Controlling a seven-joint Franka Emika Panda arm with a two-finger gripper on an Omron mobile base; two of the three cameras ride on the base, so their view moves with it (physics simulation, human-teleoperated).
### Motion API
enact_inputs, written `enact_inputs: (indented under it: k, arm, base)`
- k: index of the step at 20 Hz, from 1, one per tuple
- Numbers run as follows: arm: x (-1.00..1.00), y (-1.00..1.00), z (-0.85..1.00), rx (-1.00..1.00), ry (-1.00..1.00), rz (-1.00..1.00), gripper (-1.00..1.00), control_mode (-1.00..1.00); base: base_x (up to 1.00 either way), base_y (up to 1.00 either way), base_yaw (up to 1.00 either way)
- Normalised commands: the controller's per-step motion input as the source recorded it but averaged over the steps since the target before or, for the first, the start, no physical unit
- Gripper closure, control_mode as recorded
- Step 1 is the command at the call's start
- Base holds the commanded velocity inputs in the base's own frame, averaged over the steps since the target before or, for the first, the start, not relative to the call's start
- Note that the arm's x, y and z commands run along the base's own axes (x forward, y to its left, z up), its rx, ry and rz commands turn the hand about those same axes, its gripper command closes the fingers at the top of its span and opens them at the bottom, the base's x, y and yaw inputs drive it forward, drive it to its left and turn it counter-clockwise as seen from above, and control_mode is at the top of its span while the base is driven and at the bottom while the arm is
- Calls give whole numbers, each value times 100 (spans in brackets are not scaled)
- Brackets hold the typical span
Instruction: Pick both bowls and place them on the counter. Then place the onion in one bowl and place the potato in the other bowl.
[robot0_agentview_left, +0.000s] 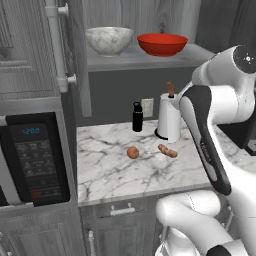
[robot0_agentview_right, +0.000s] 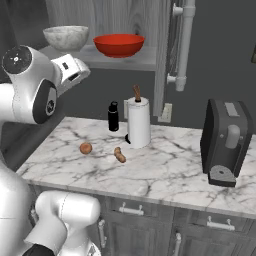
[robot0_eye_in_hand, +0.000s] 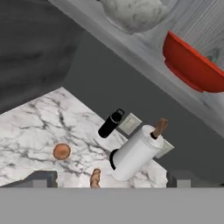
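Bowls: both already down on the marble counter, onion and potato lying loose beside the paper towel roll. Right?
Not quite. The left base view shows the marble bowl and red bowl up on the grey shelf, not the counter. The onion and potato do lie loose near the paper towel roll.

Shelf (robot0_agentview_right: 135, 62): marble bowl (robot0_agentview_right: 66, 37), red bowl (robot0_agentview_right: 119, 45)
Counter (robot0_agentview_right: 165, 167): onion (robot0_agentview_right: 86, 148), potato (robot0_agentview_right: 119, 155) (near paper towel roll (robot0_agentview_right: 139, 122))

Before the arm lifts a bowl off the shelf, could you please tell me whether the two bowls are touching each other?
Apart. The left base view shows a strip of grey shelf and wall between the marble bowl and the red bowl.
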Motion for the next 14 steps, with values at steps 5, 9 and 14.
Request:
enact_inputs:
  k: [5,9,14]
  arm:
    - [0,0,88,-23,-6,-5,-100,-100]
    - [0,-7,60,-15,0,-1,-100,-100]
    - [11,-7,13,-5,0,0,-100,-100]
  base:
    - [0,0,0]
    - [0,0,0]
    - [0,0,0]
